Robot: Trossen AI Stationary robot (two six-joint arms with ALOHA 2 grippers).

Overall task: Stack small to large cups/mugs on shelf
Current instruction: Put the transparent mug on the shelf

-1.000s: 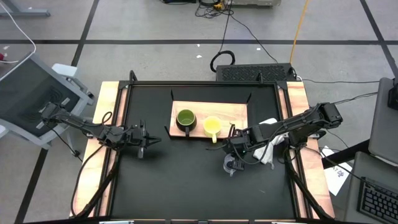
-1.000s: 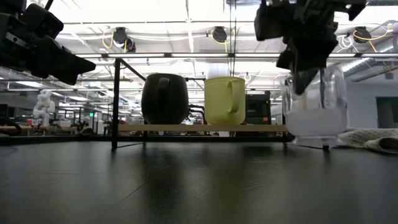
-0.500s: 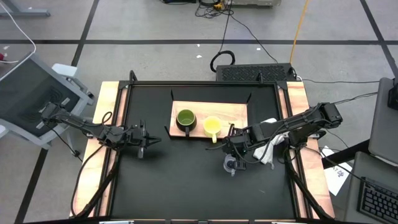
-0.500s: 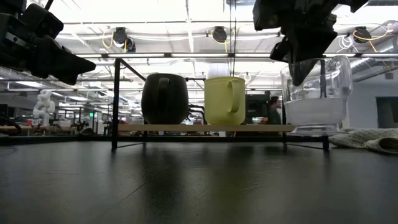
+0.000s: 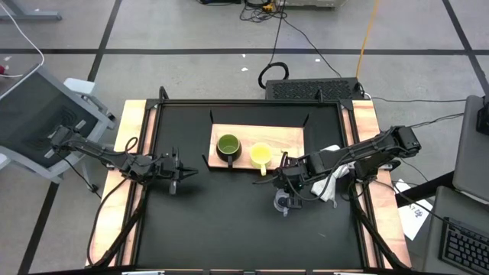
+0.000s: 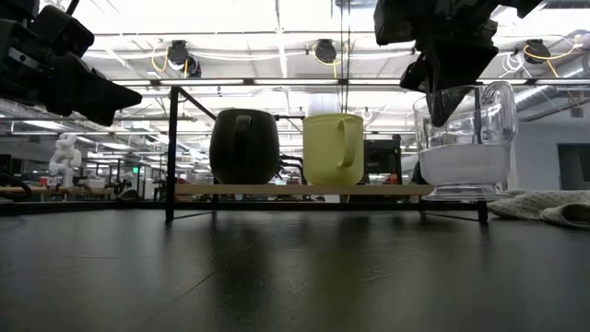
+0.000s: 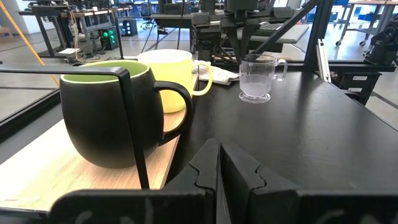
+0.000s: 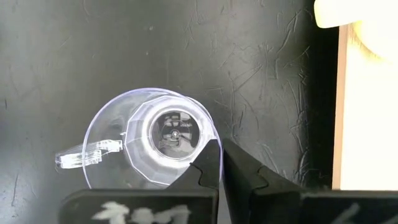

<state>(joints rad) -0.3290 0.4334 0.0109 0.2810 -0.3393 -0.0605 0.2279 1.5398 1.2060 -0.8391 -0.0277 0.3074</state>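
A white cloth [image 5: 334, 183] lies crumpled at the black tabletop's [image 5: 229, 221] right edge — beside a wooden side rail [image 5: 380, 221]

Both arms are dark, slim and jointed, with black cables looping along their links. Each ends in two black angular fingers [image 7: 208, 165] with notched inner edges.

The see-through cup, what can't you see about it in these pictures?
- Clear cup, low view: the right gripper covers part of its rim.
- High view: the cup is too small to tell whether it is lifted.
- Right wrist view: the fingers hide its near edge.
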